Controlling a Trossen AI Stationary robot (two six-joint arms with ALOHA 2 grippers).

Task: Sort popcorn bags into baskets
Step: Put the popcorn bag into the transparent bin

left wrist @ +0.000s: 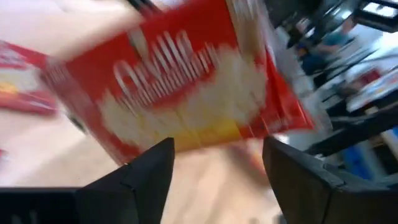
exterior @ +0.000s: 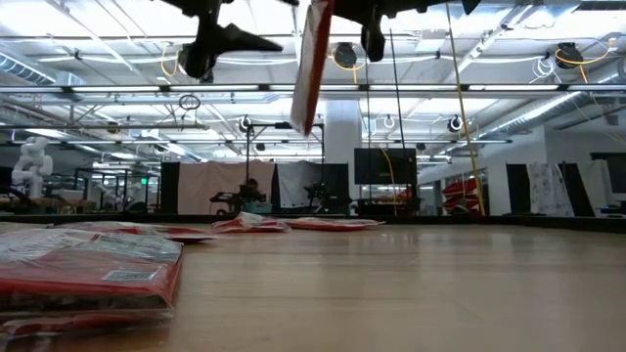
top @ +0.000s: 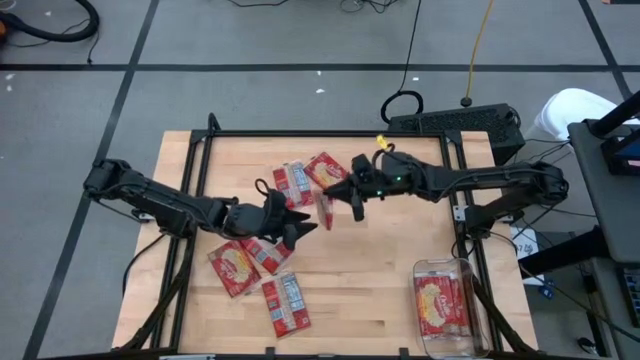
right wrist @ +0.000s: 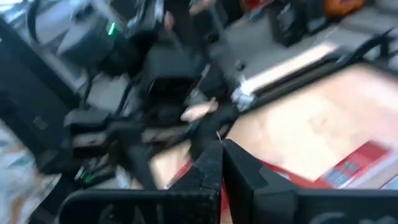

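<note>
My right gripper [top: 345, 197] is above the table's middle, shut on one red popcorn bag [top: 325, 209] that hangs edge-on in the low view [exterior: 311, 68]. My left gripper [top: 300, 228] is open just left of that bag and touches nothing. In its wrist view the bag's popcorn face [left wrist: 186, 81] shows beyond the spread fingers [left wrist: 217, 168]. Several more bags lie flat on the table: two at the far middle [top: 305, 176] and three at the near left [top: 258, 272]. The clear basket [top: 472, 312] sits at the near right corner with a bag lying in it [top: 438, 305]. My right gripper pinches the hanging popcorn bag by its upper end [exterior: 319, 18] between its two shut fingers [right wrist: 214, 163]. The bag is lifted clear of the table, nearly upright and slightly tilted, with its lower end [exterior: 305, 122] free in the air.
A black frame runs along the table's edges [top: 330, 133]. Bare wood lies between the held bag and the basket [top: 390, 270]. A black box and cables sit beyond the far right corner [top: 460, 125]. The room behind holds racks and screens [exterior: 381, 176].
</note>
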